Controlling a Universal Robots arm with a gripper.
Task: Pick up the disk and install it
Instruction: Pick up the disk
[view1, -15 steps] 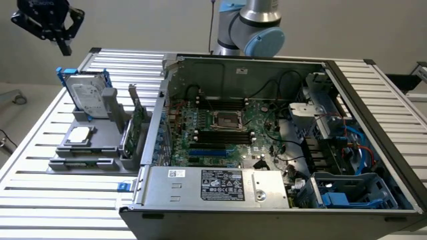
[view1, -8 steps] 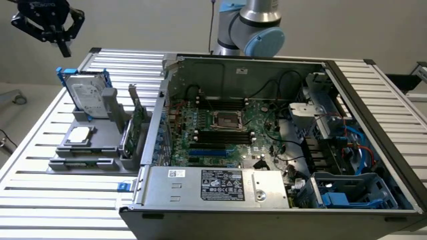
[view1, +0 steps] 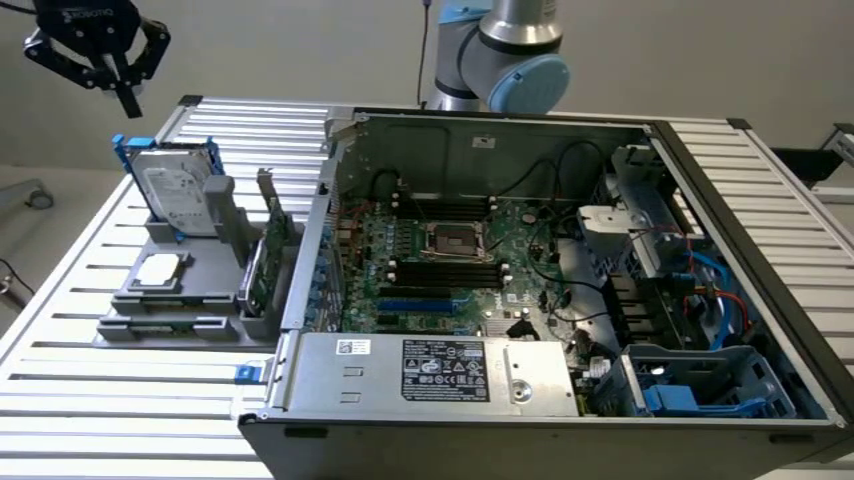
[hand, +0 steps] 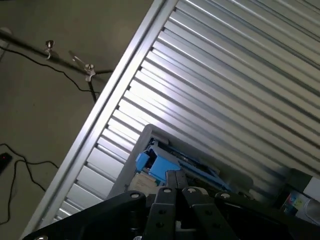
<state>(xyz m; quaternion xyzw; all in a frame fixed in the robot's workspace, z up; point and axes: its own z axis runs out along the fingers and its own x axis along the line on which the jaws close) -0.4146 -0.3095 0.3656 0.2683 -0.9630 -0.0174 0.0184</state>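
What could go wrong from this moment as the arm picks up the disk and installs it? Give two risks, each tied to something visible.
1. The gripper hangs above the disk, which stands upright in a grey holder, and seems offset toward the exterior view's left. A misaligned descent may strike the blue frame.
2. The green circuit card stands close beside the holder, so a sideways lift may knock it.

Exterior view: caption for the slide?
Gripper hovers above the disk, which stands upright in a grey holder beside the open computer case.
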